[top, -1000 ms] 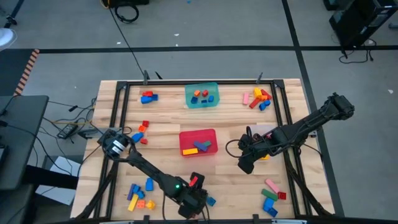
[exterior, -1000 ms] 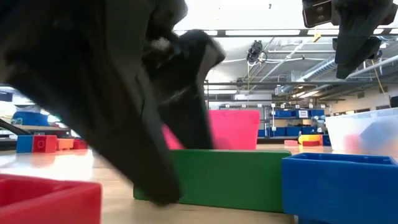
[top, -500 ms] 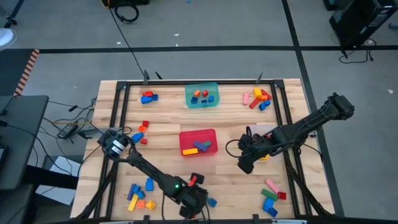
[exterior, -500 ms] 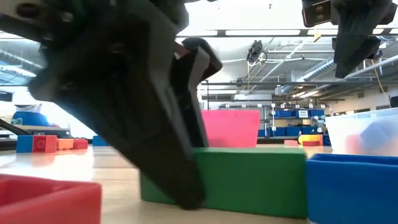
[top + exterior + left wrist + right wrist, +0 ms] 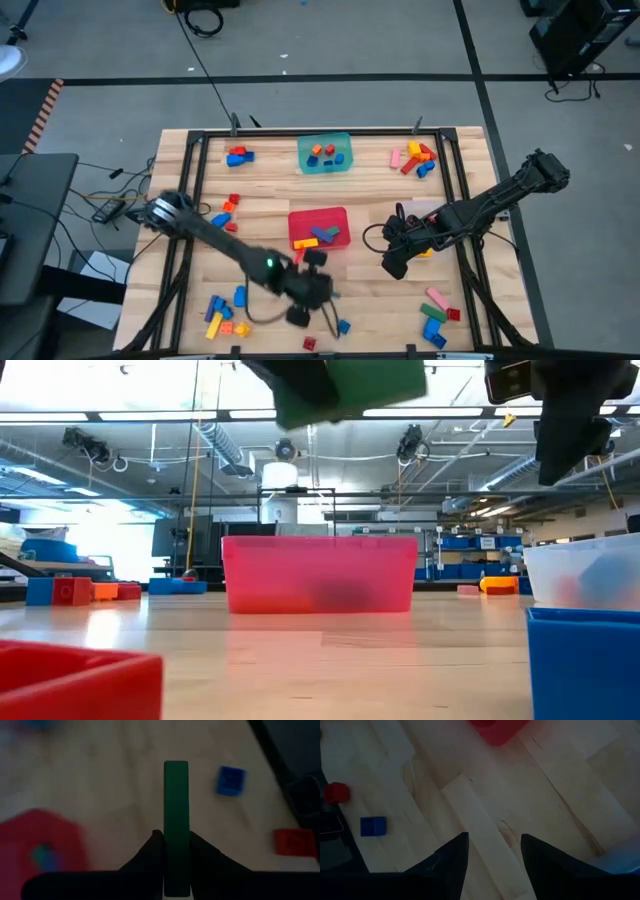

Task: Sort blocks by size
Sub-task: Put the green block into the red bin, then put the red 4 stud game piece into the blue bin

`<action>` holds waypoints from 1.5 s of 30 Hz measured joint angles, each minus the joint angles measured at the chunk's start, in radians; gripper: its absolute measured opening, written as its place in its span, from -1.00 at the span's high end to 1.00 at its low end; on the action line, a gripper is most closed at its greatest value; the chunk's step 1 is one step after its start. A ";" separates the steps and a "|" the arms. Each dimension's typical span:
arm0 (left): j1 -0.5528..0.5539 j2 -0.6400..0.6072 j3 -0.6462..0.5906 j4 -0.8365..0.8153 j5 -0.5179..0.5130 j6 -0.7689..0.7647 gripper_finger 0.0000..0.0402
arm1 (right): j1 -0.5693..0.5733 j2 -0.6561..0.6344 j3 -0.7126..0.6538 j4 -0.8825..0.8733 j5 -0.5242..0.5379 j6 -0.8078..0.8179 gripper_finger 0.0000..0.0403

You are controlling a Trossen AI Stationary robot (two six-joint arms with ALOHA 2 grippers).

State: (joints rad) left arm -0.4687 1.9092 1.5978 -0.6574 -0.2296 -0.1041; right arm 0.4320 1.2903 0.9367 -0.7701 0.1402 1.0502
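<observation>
My left gripper (image 5: 176,851) is shut on a long green block (image 5: 176,810) and holds it in the air just near of the red tub (image 5: 319,228). In the low view the green block (image 5: 350,382) hangs high above the red tub (image 5: 320,572). A blue block (image 5: 230,780) and a red block (image 5: 295,842) lie on the wood below it. My right gripper (image 5: 492,870) hangs open over bare wood right of the red tub, with nothing between its fingers. In the high view my left gripper (image 5: 318,268) and right gripper (image 5: 393,265) flank the tub's near side. My left gripper pinches the green block's two long side faces (image 5: 176,845) between its two fingers. The fingers slant down from the table's left and lie along the block, which runs on past the fingertips. The block is lifted clear of the table.
A teal tub (image 5: 324,153) with small blocks stands at the far middle, a clear tub (image 5: 585,575) by the right arm. Block piles lie far left (image 5: 238,156), far right (image 5: 415,160), near left (image 5: 225,312) and near right (image 5: 435,320).
My left gripper has risen from the table's near edge and gone toward the red tub, carrying the green block. The block stood on the table a second ago and now hangs lifted clear. The red block has stayed where it was, and the blue block has shifted a little to the right.
</observation>
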 joint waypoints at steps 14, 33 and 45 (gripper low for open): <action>0.334 -0.120 -0.044 -0.026 0.081 0.147 0.72 | 0.000 0.000 0.000 0.037 0.000 0.005 0.03; 0.458 -0.126 -0.372 0.253 0.134 0.070 0.42 | 0.000 0.000 0.000 0.037 0.026 0.116 0.03; 0.471 -0.127 -0.349 0.293 0.133 0.079 0.38 | -0.002 0.000 0.000 0.047 0.078 0.129 0.03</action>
State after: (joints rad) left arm 0.0019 1.7821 1.2492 -0.3642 -0.0971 -0.0254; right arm 0.4297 1.2903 0.9367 -0.7232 0.2178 1.1790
